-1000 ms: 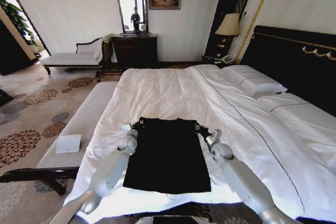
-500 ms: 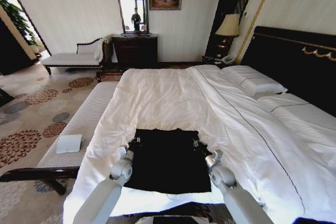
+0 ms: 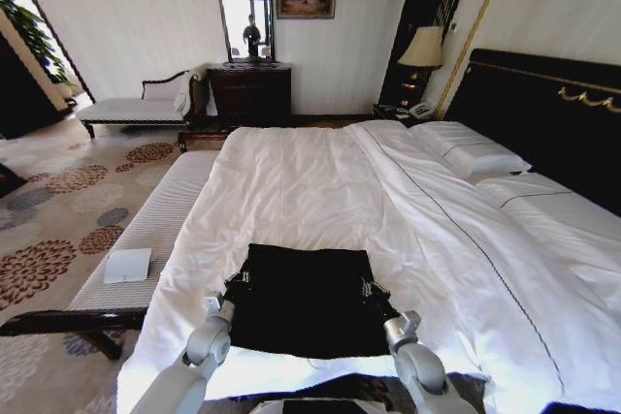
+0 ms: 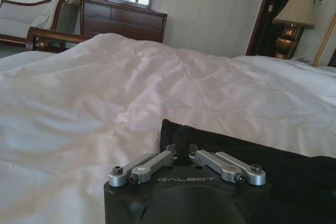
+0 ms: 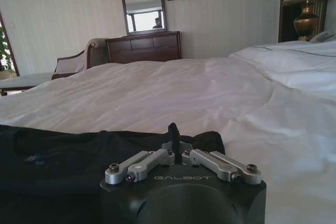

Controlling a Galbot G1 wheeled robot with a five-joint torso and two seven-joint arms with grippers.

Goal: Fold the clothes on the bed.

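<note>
on the bed [image 3: 320, 172], each claw, left [image 3: 238, 279] and right [image 3: 370, 288], pinches a t-shirt [image 3: 306, 300] corner.

The black T-shirt [image 3: 309, 300] is soft, matt cloth. The bed [image 3: 310, 181] wears a smooth white duvet with faint creases and a slight sheen. The left gripper [image 4: 181, 150] and right gripper [image 5: 173, 139] combine brushed metal linkages with matt black plastic housings.

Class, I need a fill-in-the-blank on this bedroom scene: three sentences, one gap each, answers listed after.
1. The black T-shirt lies on the white ____.
2. The left hand and right hand are each shut on a ____ of the T-shirt.
3. The small white cloth rests on the ____ beside the bed.

Answers: bed; corner; bench
</note>
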